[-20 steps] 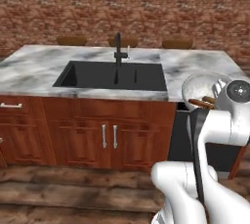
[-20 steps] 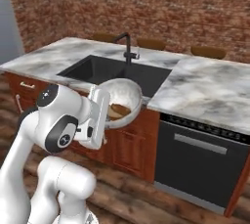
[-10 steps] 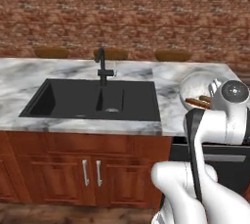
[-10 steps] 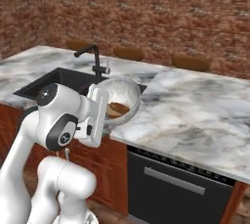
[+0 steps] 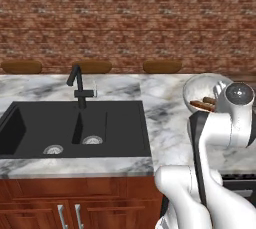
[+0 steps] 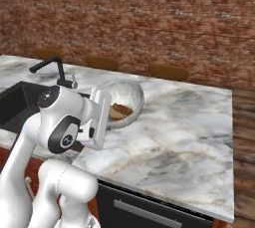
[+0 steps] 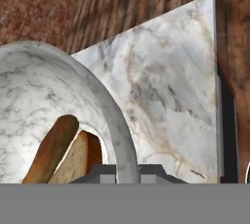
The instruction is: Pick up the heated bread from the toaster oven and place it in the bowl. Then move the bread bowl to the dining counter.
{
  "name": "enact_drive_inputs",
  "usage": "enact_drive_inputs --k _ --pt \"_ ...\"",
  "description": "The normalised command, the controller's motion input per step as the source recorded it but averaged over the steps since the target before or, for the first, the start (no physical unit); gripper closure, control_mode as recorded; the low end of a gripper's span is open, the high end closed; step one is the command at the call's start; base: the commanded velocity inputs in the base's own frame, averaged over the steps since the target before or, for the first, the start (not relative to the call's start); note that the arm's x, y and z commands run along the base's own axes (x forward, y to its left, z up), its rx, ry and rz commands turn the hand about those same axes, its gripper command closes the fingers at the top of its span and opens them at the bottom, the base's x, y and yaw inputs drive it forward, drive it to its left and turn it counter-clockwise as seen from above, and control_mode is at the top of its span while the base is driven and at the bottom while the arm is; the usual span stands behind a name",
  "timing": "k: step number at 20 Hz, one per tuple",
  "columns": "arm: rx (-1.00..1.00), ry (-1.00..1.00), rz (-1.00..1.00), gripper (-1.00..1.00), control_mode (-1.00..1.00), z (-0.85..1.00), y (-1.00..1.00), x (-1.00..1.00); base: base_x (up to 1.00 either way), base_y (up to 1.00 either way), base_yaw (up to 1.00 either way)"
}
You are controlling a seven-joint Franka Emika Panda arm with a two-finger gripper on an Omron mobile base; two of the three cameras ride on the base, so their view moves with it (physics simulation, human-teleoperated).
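Golden-brown bread (image 7: 53, 152) is lying inside the marbled bowl (image 6: 124, 103), which the robot's claw (image 7: 127, 169) is carrying by its rim. In the hand view the rim's wall is passing straight down between the two dark finger tips, the bread sitting just inside the bowl to one side of that pinch, its long axis slanting up and away from the fingers. The claw is closed down to a narrow gap, clamping the bowl's rim; nothing else is touching it.

Directly beneath and ahead of the claw, the dining counter (image 6: 189, 127) is spreading out in white-and-grey veined marble, and the bowl is hanging low over it, whether touching or just clear of the top cannot be told. The black sink (image 5: 75, 128) and black faucet (image 5: 77, 85) are lying off to the claw's left side, well apart from the bowl. Beyond the claw, across the counter, brown stools (image 5: 162, 66) are lining a brick wall (image 5: 128, 18). By the look of it, the setting-down is what remains: further forward over the counter, then down onto the open marble.
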Motion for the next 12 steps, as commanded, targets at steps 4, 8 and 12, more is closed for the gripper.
enact_drive_inputs --k 4,8,12 --pt "0.05 0.04 0.02 1.0 -1.0 0.0 -0.37 0.23 0.08 -0.09 0.0" --pt "0.06 0.22 0.09 1.0 -1.0 0.0 -0.55 0.61 0.0 0.0 0.0" --pt "0.02 0.28 0.07 1.0 -1.0 -0.09 -0.52 0.86 0.0 0.0 0.0"
